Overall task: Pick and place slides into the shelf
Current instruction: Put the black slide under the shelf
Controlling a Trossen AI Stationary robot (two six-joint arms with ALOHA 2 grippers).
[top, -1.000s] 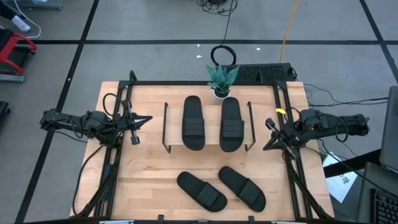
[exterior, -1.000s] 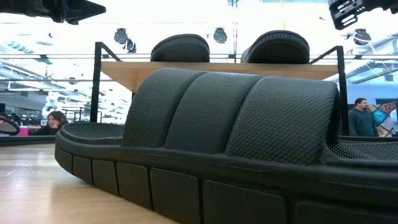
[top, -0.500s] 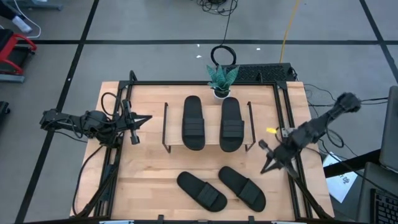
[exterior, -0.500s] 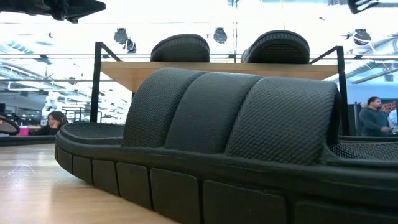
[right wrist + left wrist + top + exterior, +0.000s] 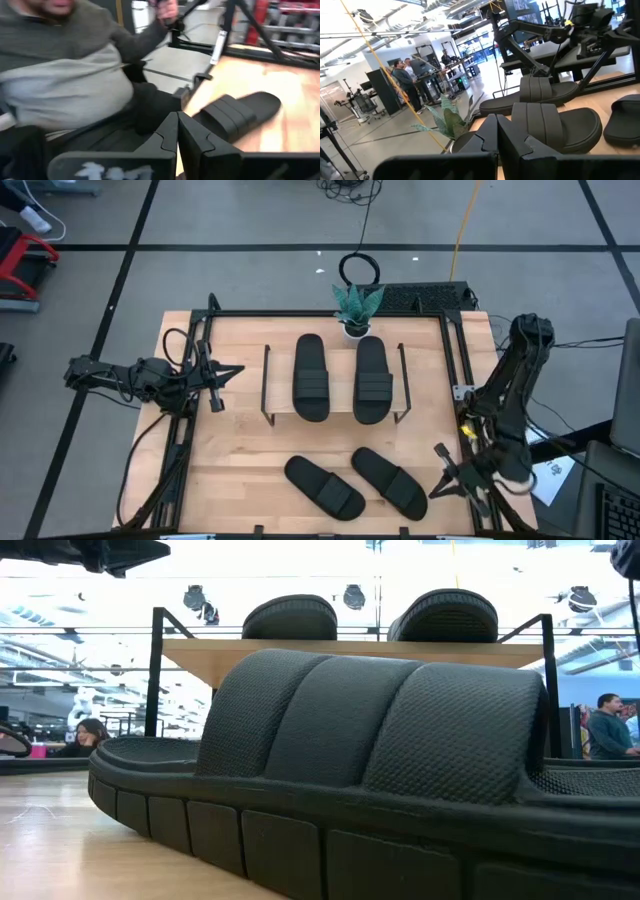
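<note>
Two slides on the shelf, two on the tabletop, our jaws closed and empty.

We see two slides (image 5: 311, 377) (image 5: 372, 379) lying side by side on the shelf (image 5: 335, 410), and two more (image 5: 324, 486) (image 5: 389, 481) on the tabletop (image 5: 240, 460) in front of it. Our right gripper (image 5: 441, 472) sits by the tabletop's front right edge, just beside the nearer slide, jaws closed. Our left gripper (image 5: 214, 385) waits left of the shelf, jaws closed.

Overhead camera looks straight down; tabletop camera sits against a slide (image 5: 380, 780) both share
</note>
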